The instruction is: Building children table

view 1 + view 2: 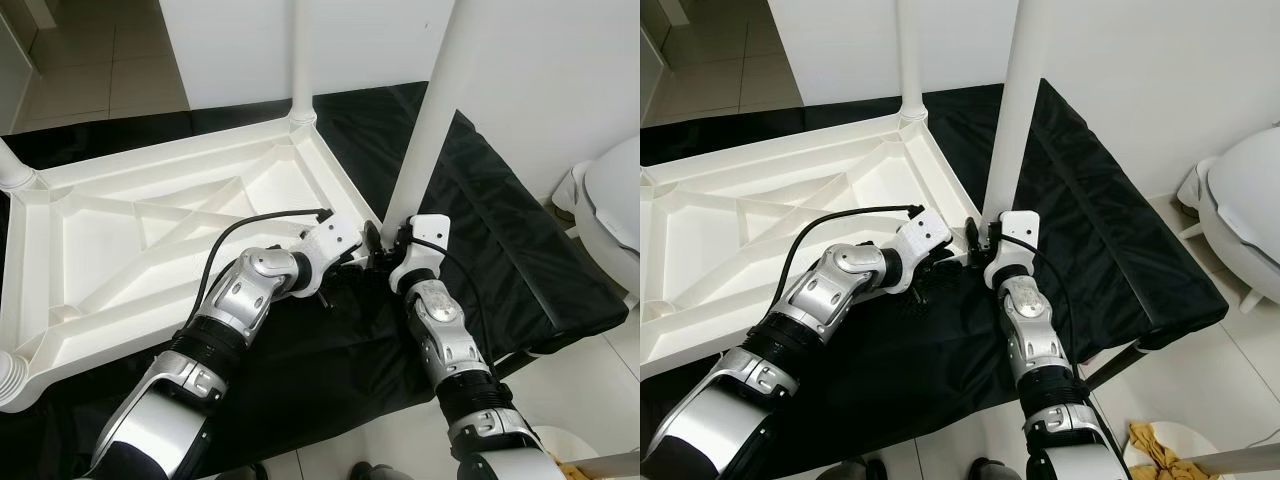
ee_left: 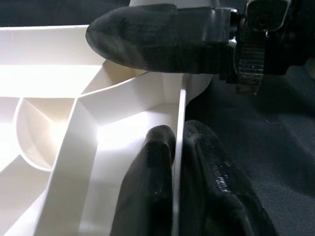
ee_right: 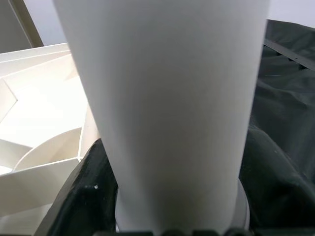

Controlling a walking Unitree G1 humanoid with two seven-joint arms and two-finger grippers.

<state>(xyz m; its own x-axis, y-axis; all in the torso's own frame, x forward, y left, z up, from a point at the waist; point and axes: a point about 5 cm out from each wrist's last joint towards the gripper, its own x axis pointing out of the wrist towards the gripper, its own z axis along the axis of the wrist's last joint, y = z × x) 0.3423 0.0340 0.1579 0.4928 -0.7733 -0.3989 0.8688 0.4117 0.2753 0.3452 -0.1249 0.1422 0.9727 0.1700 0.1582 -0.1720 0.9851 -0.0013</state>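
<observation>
Upside-down white plastic tabletop (image 1: 110, 250) is laid on a black cloth (image 1: 520, 250) covering a raised surface; ribbed underside faces up. The cloth's right edge drops off to tiled floor (image 1: 590, 380), with a white rounded object (image 1: 615, 205) just beyond it. A white wall (image 1: 540, 80) is close behind. Room to the right of the near corner is ample: cloth margin there is wide.

Three legs are seen standing in corner sockets: far leg (image 1: 303, 55) at the back corner, a stub (image 1: 15, 170) at the left corner, and the near leg (image 1: 430, 110) at the right-front corner, tilted slightly rightward toward the top. A ribbed white piece (image 1: 12, 375) is seen at the lower-left corner.

Left arm is bent at the elbow and reached across to the right; left gripper (image 1: 352, 262) is set at the tabletop's rim by the near leg. In the left wrist view, the thin upright rim wall (image 2: 179, 128) is pinched between two black fingers (image 2: 147, 196), closed onto it; another black finger (image 2: 157, 37) is seen just above.

Right arm is extended straight forward, wrist up; right gripper (image 1: 392, 238) is placed at the base of the near leg. In the right wrist view the leg (image 3: 167, 98) is flanked by both black fingers (image 3: 81, 196), clasped around it just above the socket.
</observation>
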